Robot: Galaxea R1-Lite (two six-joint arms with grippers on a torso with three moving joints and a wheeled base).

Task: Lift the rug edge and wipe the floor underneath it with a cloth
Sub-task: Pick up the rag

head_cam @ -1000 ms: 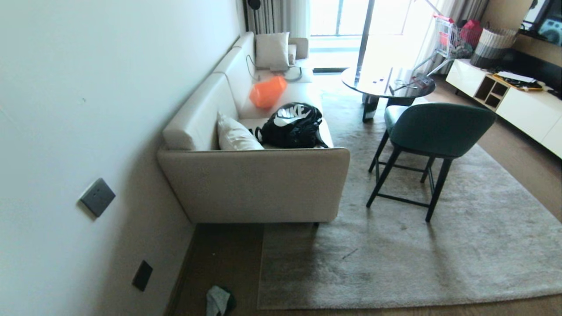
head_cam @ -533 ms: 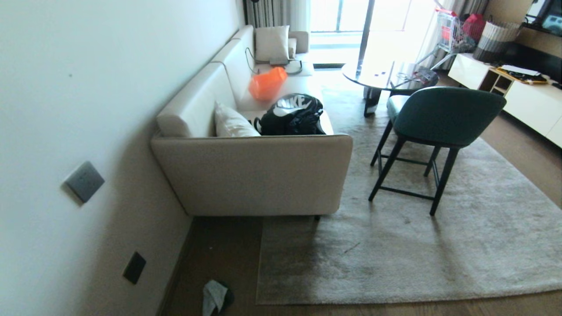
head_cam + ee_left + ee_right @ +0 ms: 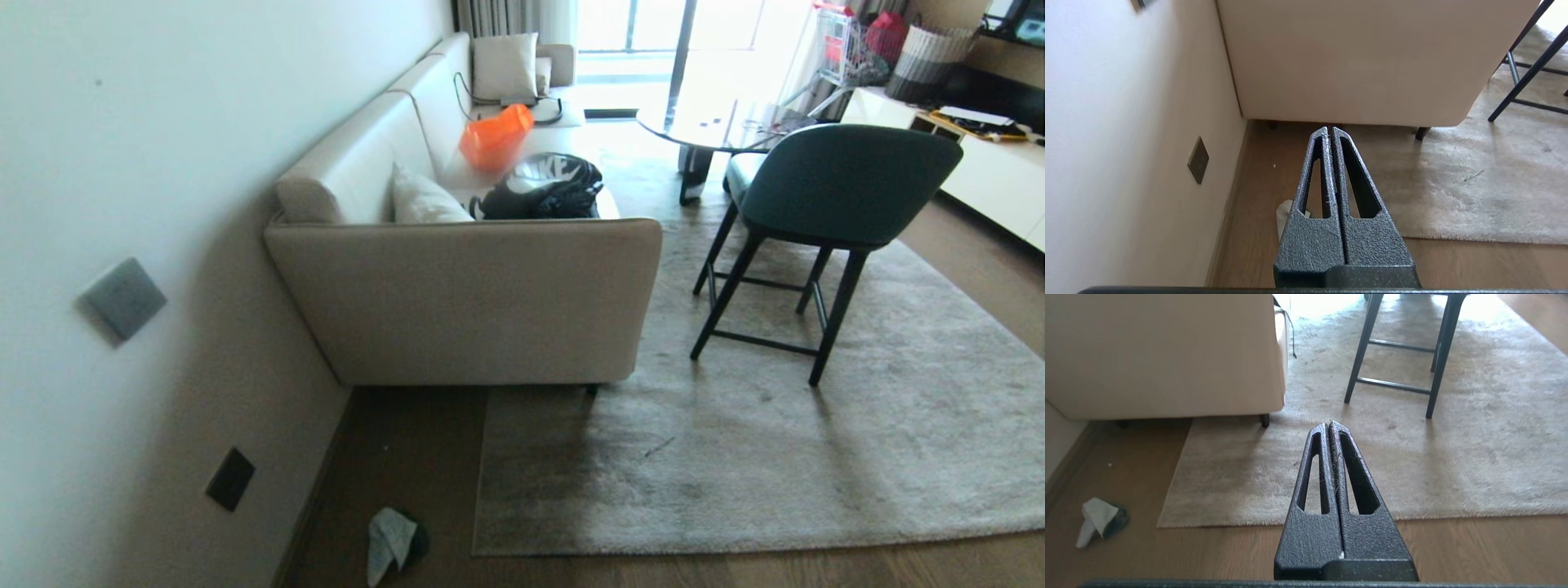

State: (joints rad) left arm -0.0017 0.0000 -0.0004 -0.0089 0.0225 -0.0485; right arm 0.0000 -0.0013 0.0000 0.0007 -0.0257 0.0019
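My left end effector [image 3: 1329, 130] hangs above the floor [image 3: 1257, 196] with its fingers pressed together on nothing, pointing toward the gap between the wall and the sofa [image 3: 1355, 61]; my right end effector [image 3: 1329, 424] is likewise pinched shut and empty, aimed at the rug [image 3: 1412, 465]. Just beneath the left one, half hidden behind its fingers, a pale corner of the cloth [image 3: 1284, 210] shows; the head view places the cloth [image 3: 390, 543] crumpled on the bare planks near the wall, just beside the rug's near corner but apart from it. The rug edge [image 3: 735, 545] lies flat along the floor, its near hem running from that corner toward the right, with the dark-legged green chair [image 3: 824, 212] standing further in on the pile. I judge nothing is started: the cloth must be picked up first. To do that well, I should spread the left fingers, come down straight over the bunched middle, and leave the right free to pinch the hem near the corner, well clear of the chair's weight.
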